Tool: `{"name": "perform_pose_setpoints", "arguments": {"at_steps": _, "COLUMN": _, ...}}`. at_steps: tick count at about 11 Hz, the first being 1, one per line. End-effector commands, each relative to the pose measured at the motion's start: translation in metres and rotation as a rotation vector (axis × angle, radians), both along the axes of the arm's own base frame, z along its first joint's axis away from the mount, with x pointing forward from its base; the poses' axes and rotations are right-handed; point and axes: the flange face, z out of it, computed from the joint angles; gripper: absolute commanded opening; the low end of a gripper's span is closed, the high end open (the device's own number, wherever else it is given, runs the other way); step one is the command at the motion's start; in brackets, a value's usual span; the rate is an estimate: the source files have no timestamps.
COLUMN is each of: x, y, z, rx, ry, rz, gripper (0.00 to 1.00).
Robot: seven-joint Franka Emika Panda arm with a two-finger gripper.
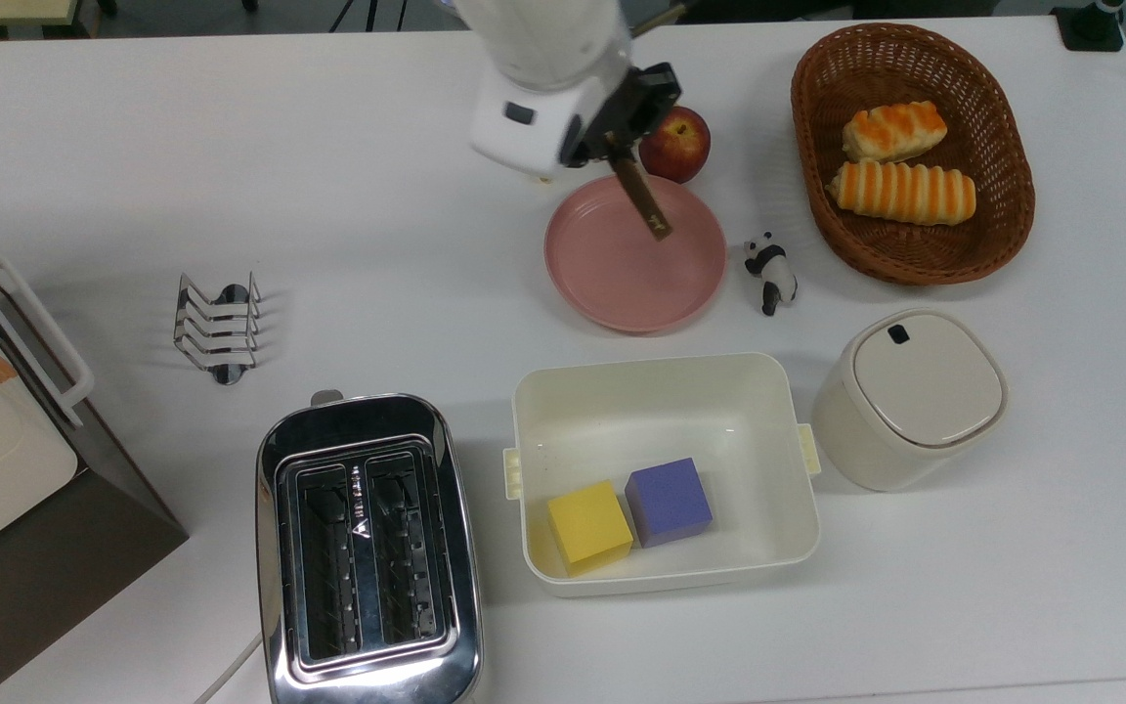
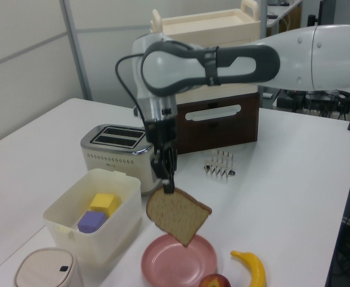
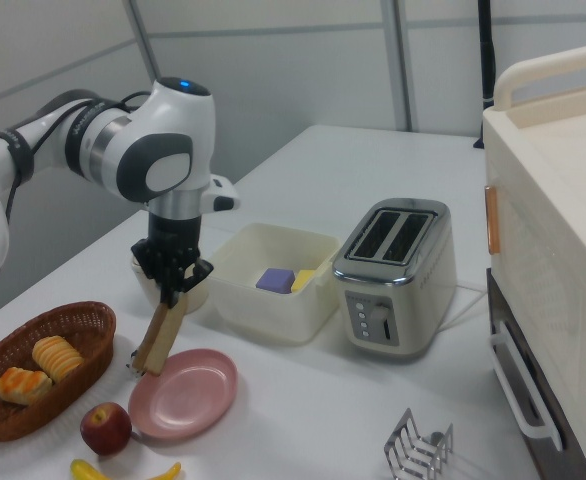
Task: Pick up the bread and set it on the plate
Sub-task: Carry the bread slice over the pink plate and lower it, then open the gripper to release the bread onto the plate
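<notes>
Toaster [image 1: 368,548] and cream tub [image 1: 663,471] are sitting near the top view's bottom, well apart from the action. Above them the plate [image 1: 612,274] is lying bare beside the apple [image 1: 677,144]. Directly over the plate, the bread [image 2: 177,216] is hanging on edge, not flat, clear of the pink surface. The gripper [image 2: 168,182] is pinching the slice's upper corner, so the slice is dangling straight below the fingers. Judging from this, lowering and laying the slice flat is what remains.
</notes>
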Motion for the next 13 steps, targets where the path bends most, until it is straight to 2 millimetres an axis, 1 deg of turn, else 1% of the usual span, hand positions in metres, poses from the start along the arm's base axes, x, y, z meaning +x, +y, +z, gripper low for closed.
{"name": "perform_pose_setpoints", "arguments": {"at_steps": 1, "x": -0.014, "y": 0.031, "z": -0.032, "rx": -0.021, "ry": 0.070, "rz": 0.082, "gripper": 0.00}}
{"name": "perform_pose_setpoints", "arguments": {"at_steps": 2, "x": -0.014, "y": 0.047, "z": -0.046, "rx": -0.027, "ry": 0.091, "rz": 0.102, "gripper": 0.00}}
{"name": "perform_pose_setpoints", "arguments": {"at_steps": 3, "x": -0.012, "y": 0.053, "z": -0.058, "rx": -0.030, "ry": 0.102, "rz": 0.109, "gripper": 0.00}}
{"name": "perform_pose_setpoints", "arguments": {"at_steps": 4, "x": -0.011, "y": 0.056, "z": -0.067, "rx": -0.032, "ry": 0.115, "rz": 0.115, "gripper": 0.01}}
{"name": "perform_pose_setpoints", "arguments": {"at_steps": 5, "x": -0.011, "y": 0.056, "z": -0.068, "rx": -0.034, "ry": 0.114, "rz": 0.114, "gripper": 0.09}}
{"name": "perform_pose_setpoints", "arguments": {"at_steps": 7, "x": -0.008, "y": 0.059, "z": -0.077, "rx": -0.043, "ry": 0.119, "rz": 0.116, "gripper": 0.60}}
{"name": "perform_pose_setpoints", "arguments": {"at_steps": 8, "x": -0.005, "y": 0.058, "z": -0.076, "rx": -0.061, "ry": 0.101, "rz": 0.115, "gripper": 0.86}}
{"name": "perform_pose_setpoints", "arguments": {"at_steps": 9, "x": -0.004, "y": 0.053, "z": -0.076, "rx": -0.097, "ry": 0.091, "rz": 0.124, "gripper": 1.00}}
{"name": "perform_pose_setpoints", "arguments": {"at_steps": 10, "x": -0.003, "y": 0.046, "z": -0.075, "rx": -0.135, "ry": 0.082, "rz": 0.133, "gripper": 1.00}}
{"name": "perform_pose_setpoints", "arguments": {"at_steps": 11, "x": 0.002, "y": 0.039, "z": -0.066, "rx": -0.149, "ry": 0.058, "rz": 0.126, "gripper": 1.00}}
{"name": "perform_pose_setpoints", "arguments": {"at_steps": 12, "x": 0.006, "y": 0.025, "z": -0.058, "rx": -0.153, "ry": 0.042, "rz": 0.106, "gripper": 1.00}}
{"name": "perform_pose_setpoints", "arguments": {"at_steps": 13, "x": 0.009, "y": 0.007, "z": -0.050, "rx": -0.159, "ry": 0.029, "rz": 0.091, "gripper": 1.00}}
